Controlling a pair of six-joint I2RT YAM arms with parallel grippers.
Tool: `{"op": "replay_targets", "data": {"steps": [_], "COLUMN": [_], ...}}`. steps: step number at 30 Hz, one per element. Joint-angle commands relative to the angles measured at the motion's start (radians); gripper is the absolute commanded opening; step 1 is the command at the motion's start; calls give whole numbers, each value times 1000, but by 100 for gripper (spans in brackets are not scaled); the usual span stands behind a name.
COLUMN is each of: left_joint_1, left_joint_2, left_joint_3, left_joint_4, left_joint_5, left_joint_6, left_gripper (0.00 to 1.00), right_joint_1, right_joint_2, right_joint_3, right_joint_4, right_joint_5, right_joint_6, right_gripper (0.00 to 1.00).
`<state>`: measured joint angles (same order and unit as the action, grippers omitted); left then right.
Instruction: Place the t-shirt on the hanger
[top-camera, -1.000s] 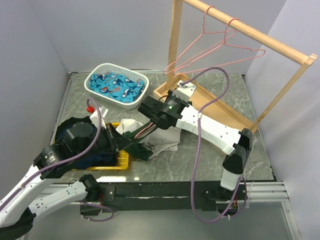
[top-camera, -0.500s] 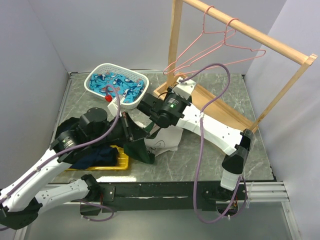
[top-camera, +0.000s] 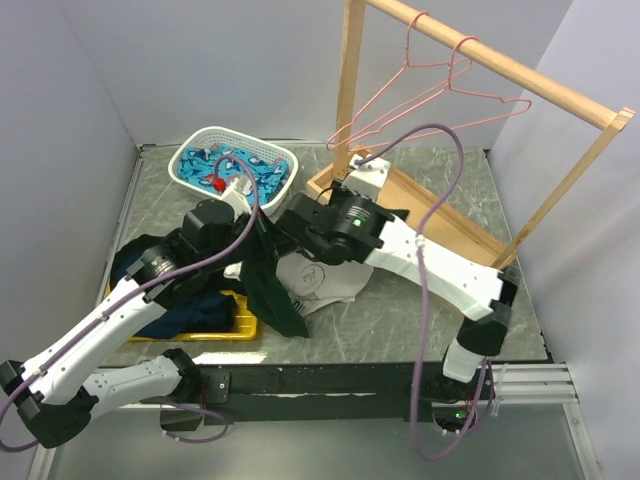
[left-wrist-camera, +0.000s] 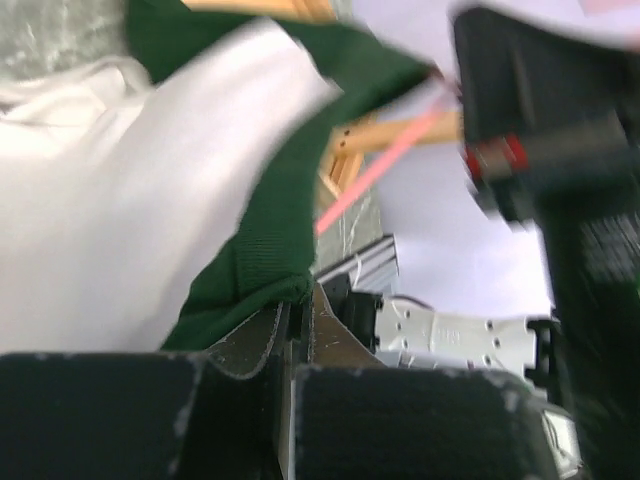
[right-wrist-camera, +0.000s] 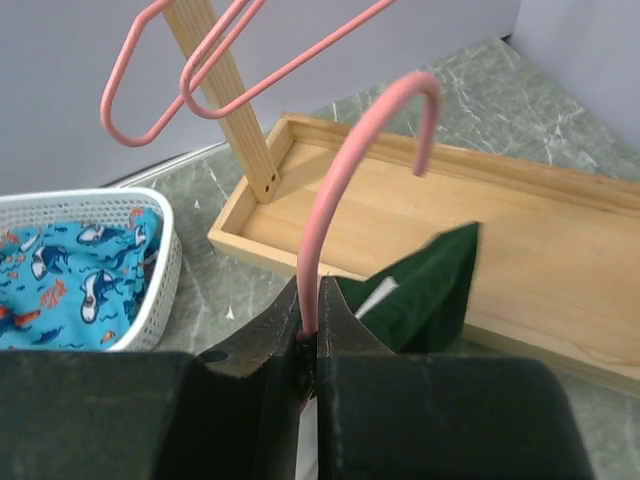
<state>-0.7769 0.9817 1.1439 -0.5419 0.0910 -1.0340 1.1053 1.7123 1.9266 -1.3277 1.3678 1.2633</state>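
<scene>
The t-shirt (top-camera: 322, 281) lies bunched mid-table, its white body partly lifted and a dark green sleeve (top-camera: 272, 300) hanging toward the front. My left gripper (top-camera: 268, 240) is shut on the shirt's green edge; in the left wrist view the jaws (left-wrist-camera: 298, 300) pinch green fabric (left-wrist-camera: 262, 250) beside the white body (left-wrist-camera: 120, 220). My right gripper (top-camera: 357, 193) is close beside it, shut on the pink hanger's neck. Its hook (right-wrist-camera: 330, 180) rises from the closed jaws (right-wrist-camera: 310, 300). The rest of this hanger is hidden by the shirt. A pink wire (left-wrist-camera: 380, 165) shows past the collar.
A white basket (top-camera: 200, 140) holds blue fish-patterned cloth at the back left. A yellow tray (top-camera: 243, 322) with a dark navy garment (top-camera: 190, 310) sits front left. The wooden rail frame (top-camera: 350, 90) stands at the right with two pink hangers (top-camera: 400, 100) and a wooden base tray (top-camera: 440, 215).
My left arm has swung up and right, carrying the shirt's green edge toward the right gripper. The shirt has been pulled up and bunched. The right arm rose slightly.
</scene>
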Motion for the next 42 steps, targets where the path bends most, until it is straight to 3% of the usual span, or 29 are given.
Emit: {"op": "replay_targets", "data": {"steps": [1,2,5,7,12,19,27,30,34,37,42], "left_joint_1": [54,60,76,90,110,111,111,110,111,111,111], "left_joint_2": [40,54,86,113,178,248,291,346,338,311,262], "left_joint_3": [42,53,114,143,255,361,583,668,711,731,775], "left_joint_4": [92,94,103,105,126,129,69,40,19,10,-52], "left_joint_5": [-51,-47,-23,-13,114,314,386,414,400,408,372], "left_joint_6": [23,29,75,110,204,270,342,364,402,439,528], "left_gripper": [1,1,1,1,1,6,17,27,67,84,93], "right_joint_1": [39,42,45,54,57,47,44,44,44,41,41], "right_joint_2": [-173,-224,-321,-351,-319,-361,-326,-260,-284,-329,-371], "right_joint_3": [-52,-81,-201,-230,-146,-198,47,216,244,169,118], "right_joint_4": [259,341,617,685,633,670,511,391,363,377,387], "right_joint_5": [-51,-73,-198,-242,-303,-450,-506,-506,-529,-570,-611], "right_joint_6": [-246,-407,-641,-688,-791,-904,-982,-1007,-1013,-1006,-1006], "right_gripper": [0,0,0,0,0,0,0,0,0,0,0]}}
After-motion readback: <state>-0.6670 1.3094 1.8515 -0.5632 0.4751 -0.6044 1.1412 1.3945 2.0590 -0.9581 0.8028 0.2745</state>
